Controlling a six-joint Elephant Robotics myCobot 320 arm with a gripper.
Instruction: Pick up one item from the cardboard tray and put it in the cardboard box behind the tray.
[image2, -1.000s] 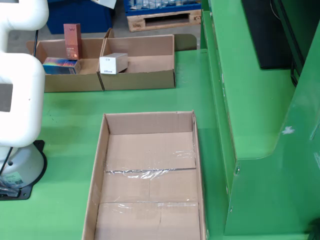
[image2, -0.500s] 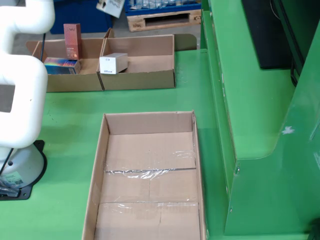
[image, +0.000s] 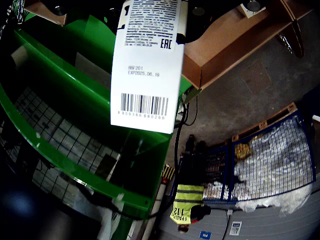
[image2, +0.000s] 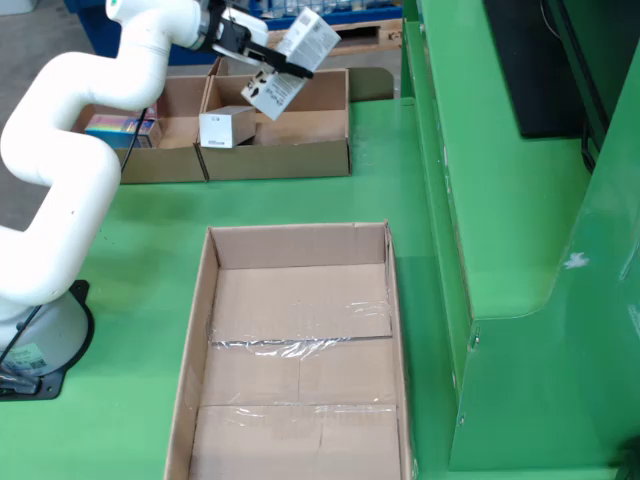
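Green bench (image2: 300, 195) underneath everything, carrying a long cardboard tray (image2: 200, 300) at the near edge, seemingly empty but for tape, and two smaller cardboard boxes side by side toward the far edge. White arm (image2: 70, 150) arched from its base at the near left corner up over those boxes. Right-hand cardboard box (image2: 300, 140) already holding a small white carton (image2: 227, 127); left-hand box (image2: 120, 165) holding a colourful flat pack (image2: 112, 128). Gripper (image2: 272, 66) clamped on a white barcoded box (image2: 290, 62), tilted in mid-air above the right-hand box's far edge; same label filling the top of the wrist view (image: 145, 65), jaws themselves out of sight there.

For a clean finish, probably best to level the held box, bring it down over the bare floor right of the white carton, and release low rather than drop from height; tilt risks catching the box wall.

Against the fixed view half a second back: arm swung well across from the left edge toward the boxes, held item now fully in view, red upright carton no longer visible in the left-hand box, likely hidden behind the arm. Tray and other boxed items unmoved.
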